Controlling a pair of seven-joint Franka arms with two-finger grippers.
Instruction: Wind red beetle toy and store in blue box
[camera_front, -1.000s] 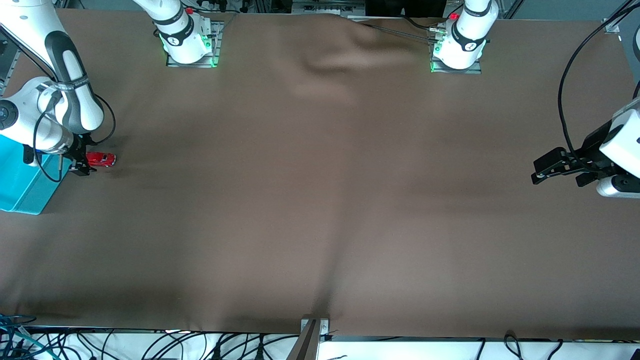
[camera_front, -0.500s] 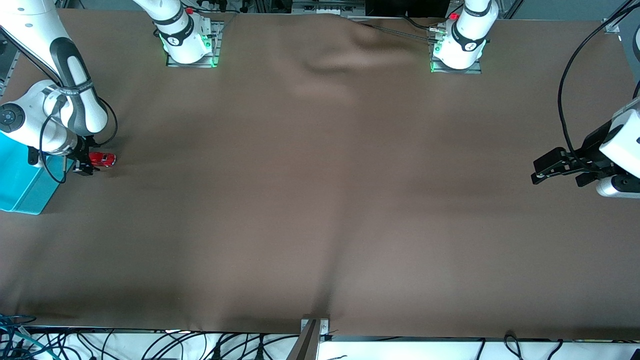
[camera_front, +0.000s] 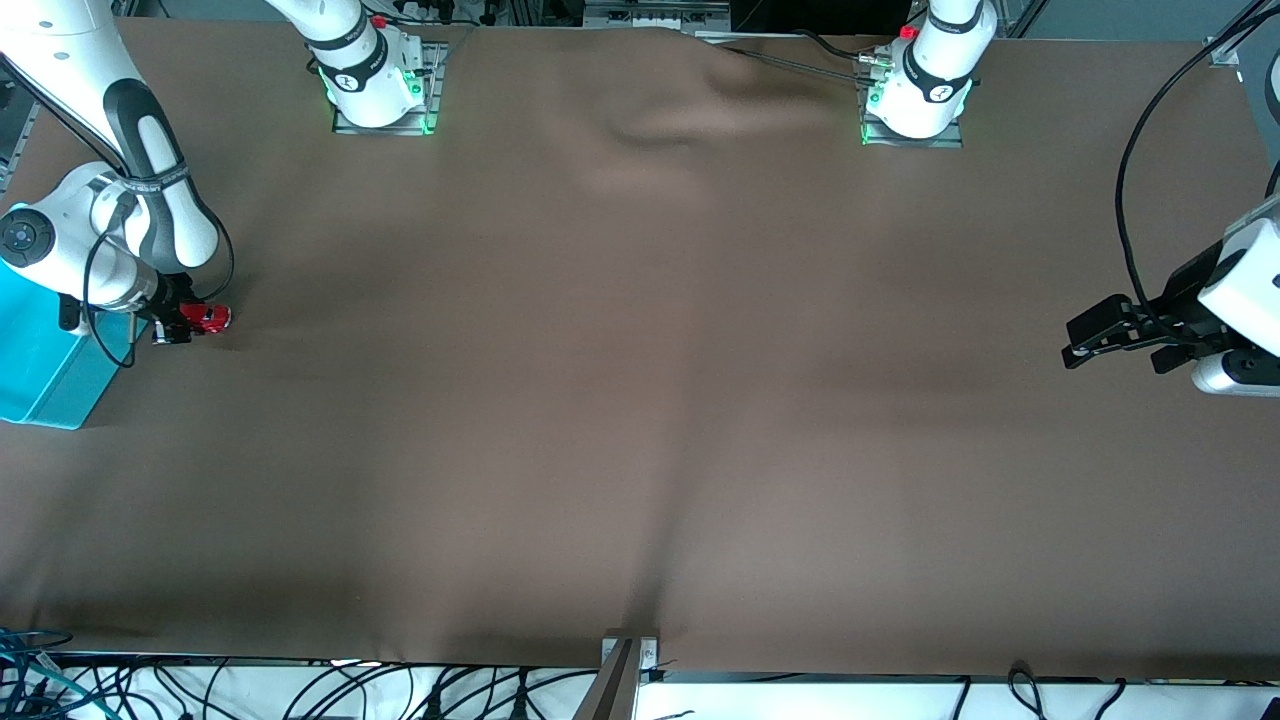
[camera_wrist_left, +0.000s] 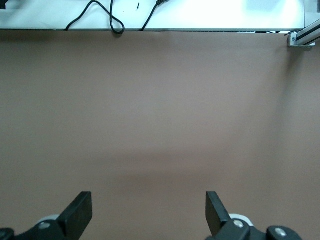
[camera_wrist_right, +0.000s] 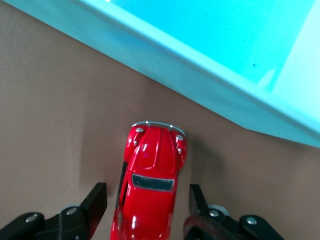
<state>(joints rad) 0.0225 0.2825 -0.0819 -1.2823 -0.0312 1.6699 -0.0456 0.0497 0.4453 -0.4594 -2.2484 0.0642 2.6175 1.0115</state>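
The right claw (camera_front: 178, 327) is down at the desk (camera_front: 640, 400) near the right arm's end, its two fingers (camera_wrist_right: 95, 202) open on either side of the red beetle toy (camera_wrist_right: 151, 186). The toy stands on its wheels on the brown cloth, its chrome bumper toward the blue box (camera_wrist_right: 235, 55), just beside the box's wall but apart from it. In the front view the toy (camera_front: 207, 318) shows between the claw and the open desk, with the blue box (camera_front: 45, 365) partly under the arm's wrist. The left claw (camera_front: 1110, 338) waits over the left arm's end of the desk, fingers spread wide, gripping nothing.
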